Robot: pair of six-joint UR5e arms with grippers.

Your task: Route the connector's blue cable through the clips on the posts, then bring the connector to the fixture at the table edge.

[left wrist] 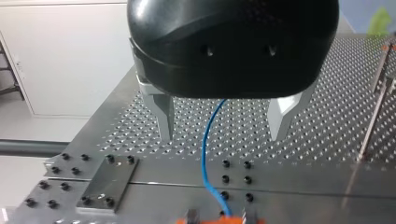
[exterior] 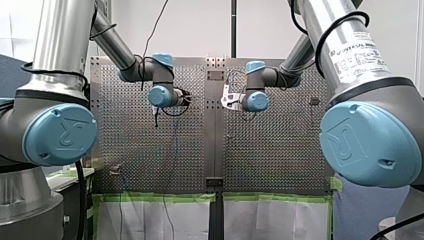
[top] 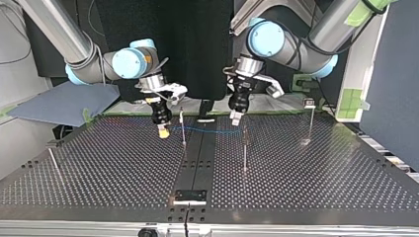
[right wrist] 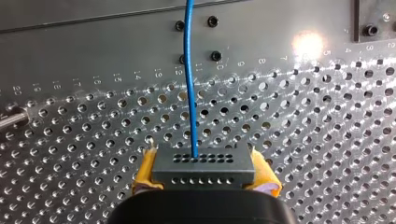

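Evidently mid-routing: my right gripper clamps the connector between yellow pads, well apart from the fixture, so delivery is not yet done. The blue cable runs beyond the fixture past 2 posts (whether a clip holds it, I cannot tell). My left gripper stands spread around the cable, not touching it. Readable: "UNIVERSAL" on my right arm's label, and engraved numerals on the table.
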